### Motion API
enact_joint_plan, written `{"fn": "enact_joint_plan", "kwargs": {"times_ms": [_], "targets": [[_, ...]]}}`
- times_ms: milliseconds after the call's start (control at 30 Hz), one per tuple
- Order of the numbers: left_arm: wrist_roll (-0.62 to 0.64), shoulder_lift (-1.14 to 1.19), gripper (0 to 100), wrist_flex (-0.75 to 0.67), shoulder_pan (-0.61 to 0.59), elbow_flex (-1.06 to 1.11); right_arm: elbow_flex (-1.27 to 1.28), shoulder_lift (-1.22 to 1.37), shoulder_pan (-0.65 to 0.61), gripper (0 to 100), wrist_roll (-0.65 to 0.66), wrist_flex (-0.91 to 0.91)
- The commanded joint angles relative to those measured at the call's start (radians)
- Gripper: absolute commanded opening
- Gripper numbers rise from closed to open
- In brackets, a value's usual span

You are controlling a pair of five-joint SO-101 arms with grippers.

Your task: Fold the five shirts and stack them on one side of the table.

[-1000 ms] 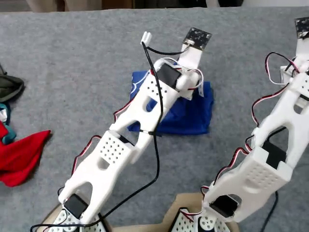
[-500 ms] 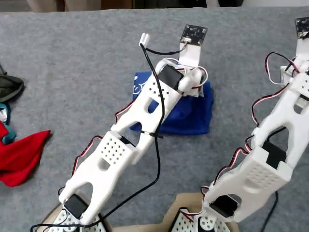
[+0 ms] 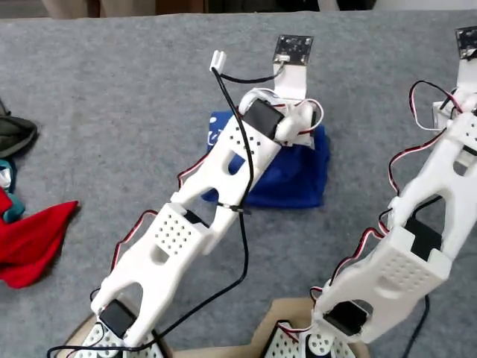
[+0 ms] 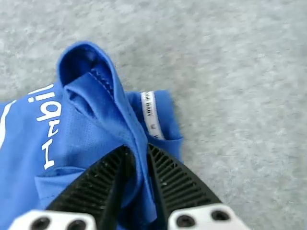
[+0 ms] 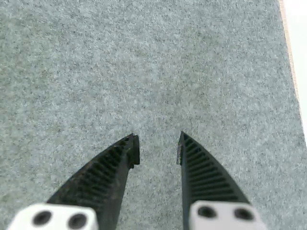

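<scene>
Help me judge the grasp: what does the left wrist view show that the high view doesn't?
Left wrist view adds: the left jaws shut on a raised fold of the blue shirt, and a white label at its hem. High view adds: a red shirt and a dark cloth at the table's edge, plus the right arm. Shared: the blue shirt on the grey table.

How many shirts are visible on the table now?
4: the blue shirt in the middle, pinched in the left gripper; the red shirt, a teal garment and a dark green garment at the left edge of the table. A fifth may be hidden.
</scene>
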Motion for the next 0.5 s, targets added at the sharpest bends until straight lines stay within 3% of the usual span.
{"fn": "enact_joint_plan", "kwargs": {"times_ms": [0, 267, 467], "targets": [[0.011, -0.101, 2, -0.021, 0.029, -0.049, -0.048, -0.002, 0.004, 15.3, 0.000, -0.009], [0.011, -0.101, 2, -0.055, 0.031, -0.035, -0.047, -0.002, 0.004, 15.3, 0.003, -0.011], [0.009, -0.101, 2, -0.118, 0.021, 0.100, -0.045, -0.002, 0.004, 15.3, 0.005, -0.011]]}}
